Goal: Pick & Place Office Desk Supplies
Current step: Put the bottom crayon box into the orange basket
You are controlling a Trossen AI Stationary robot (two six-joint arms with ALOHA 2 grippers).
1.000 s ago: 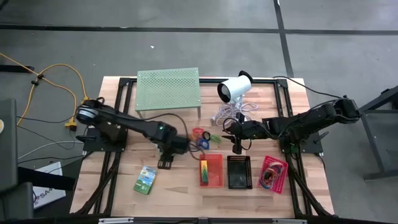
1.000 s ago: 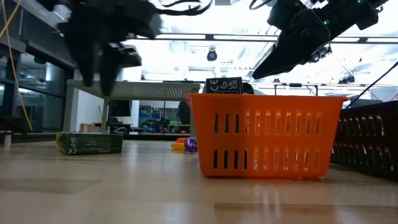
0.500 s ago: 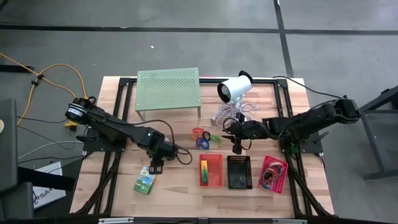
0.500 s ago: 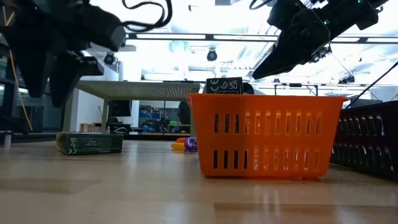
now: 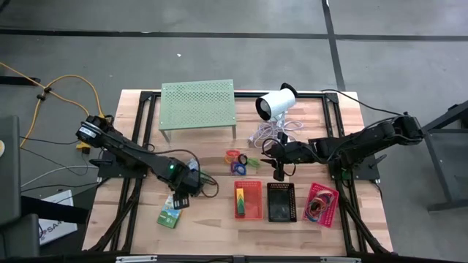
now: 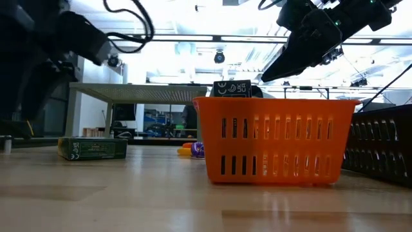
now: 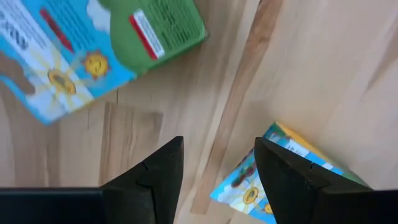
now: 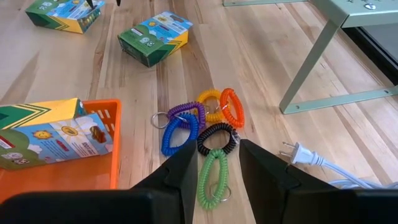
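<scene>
Bare wood table (image 5: 212, 219) lies around the wide-open, empty left end effector (image 5: 178, 201) above green packs (image 5: 169, 214).

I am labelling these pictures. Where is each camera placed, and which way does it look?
High: overhead, straight down; both arms, table.
Low: tabletop level, facing the orange basket; arms above.
Left wrist: down past the open left claw at green packs.
Right wrist: past the right claw at coiled loops.
Shared: the basket, in high and low.

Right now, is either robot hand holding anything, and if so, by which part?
Nothing is held. The left hand is open above bare wood between two green packs. The right hand hangs empty over the coiled loops.
</scene>
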